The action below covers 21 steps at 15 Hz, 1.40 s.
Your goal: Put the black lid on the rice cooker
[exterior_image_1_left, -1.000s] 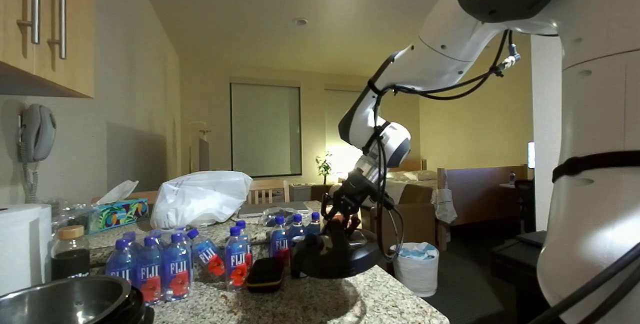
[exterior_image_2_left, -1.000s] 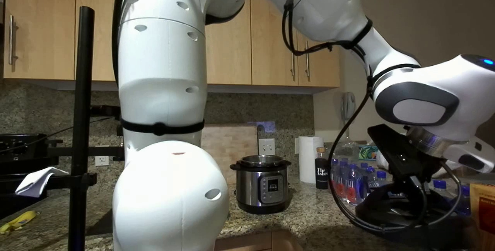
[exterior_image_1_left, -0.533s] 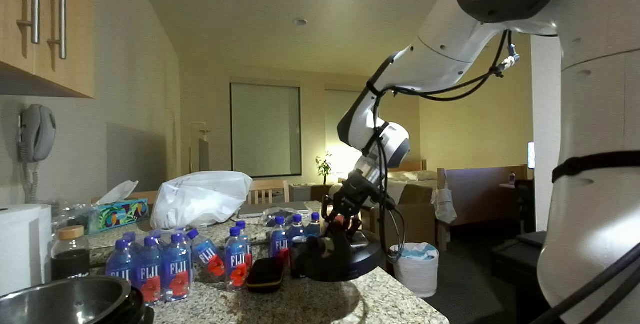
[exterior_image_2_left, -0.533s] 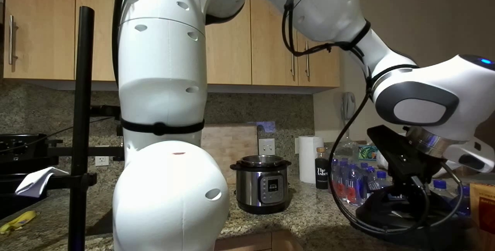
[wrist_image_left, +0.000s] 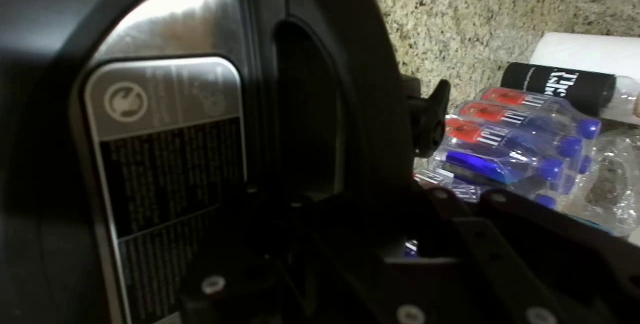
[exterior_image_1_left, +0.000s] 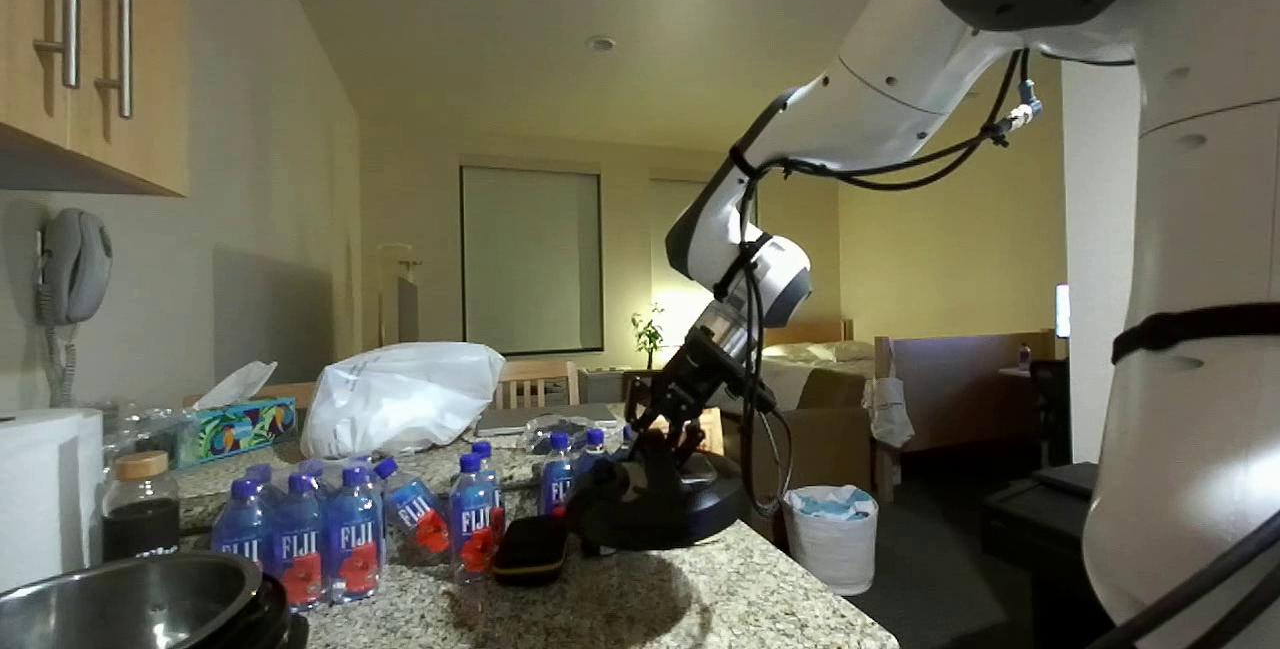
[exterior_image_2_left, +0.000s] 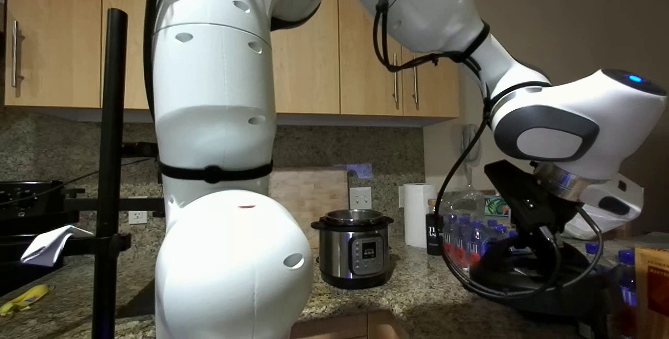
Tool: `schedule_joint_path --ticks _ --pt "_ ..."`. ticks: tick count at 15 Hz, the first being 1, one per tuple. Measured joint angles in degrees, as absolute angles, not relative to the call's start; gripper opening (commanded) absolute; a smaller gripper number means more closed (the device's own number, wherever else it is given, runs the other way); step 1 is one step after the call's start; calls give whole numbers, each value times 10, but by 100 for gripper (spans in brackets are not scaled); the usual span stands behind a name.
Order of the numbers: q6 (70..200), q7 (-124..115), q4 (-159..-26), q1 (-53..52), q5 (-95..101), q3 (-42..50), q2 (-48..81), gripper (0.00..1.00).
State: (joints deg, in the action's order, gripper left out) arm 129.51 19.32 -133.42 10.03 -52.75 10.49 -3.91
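Observation:
The black lid hangs tilted slightly above the counter in an exterior view, its shadow on the granite below. My gripper is shut on the lid's raised handle from above. In an exterior view the lid is partly behind my wrist camera and cable. In the wrist view the lid, with its metal label, fills the left side, and the dark fingers are hard to make out. The rice cooker stands upright and open on the counter; its metal rim shows at the lower left. Lid and cooker are apart.
Several water bottles stand between the lid and the cooker's side of the counter. A black case lies near the lid. A dark bottle and a paper towel roll stand behind the cooker. A brown bag is at the right.
The arm has moved with the lid in its grip, leftward in both exterior views and slightly up. The lid is nearer the cooker's side. The cooker has not moved.

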Motion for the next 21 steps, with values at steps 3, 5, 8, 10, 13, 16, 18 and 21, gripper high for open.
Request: schedule_joint_path --ticks 3,5,8,10,13,16,18,21 --pt "1295 226 -1345 87 -573 101 -65 0" --pt "1289 249 -1353 78 -594 97 -80 0" --pt "1274 257 -1363 60 -591 82 -107 0" --pt "1260 256 -1367 48 -567 67 -129 0" --pt "1253 251 -1372 37 -546 55 -140 0" --pt "1255 252 -1374 38 -546 61 -126 0" --pt "1255 252 -1374 38 -546 62 -121 0" --pt "1254 252 -1375 35 -538 60 -113 0"
